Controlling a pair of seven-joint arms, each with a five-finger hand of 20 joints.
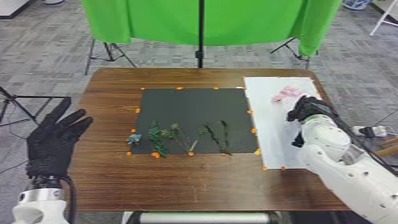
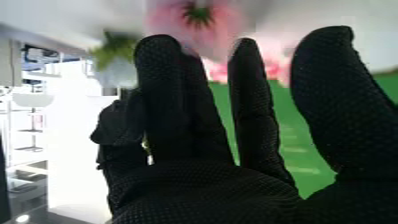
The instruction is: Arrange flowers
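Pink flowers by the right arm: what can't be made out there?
Head view: the pink flowers are too small to count.
Right wrist view: they are blurred, partly behind the black-gloved right robot hand and cut off at the edge, so contact is unclear.
Head view: part of the white sheet is hidden under the white right arm.

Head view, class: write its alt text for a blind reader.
A robot's gloved right hand is over a white sheet, beside pink flowers. To the left, green stems lie on a dark mat on a brown table; the open left hand is near its left edge.
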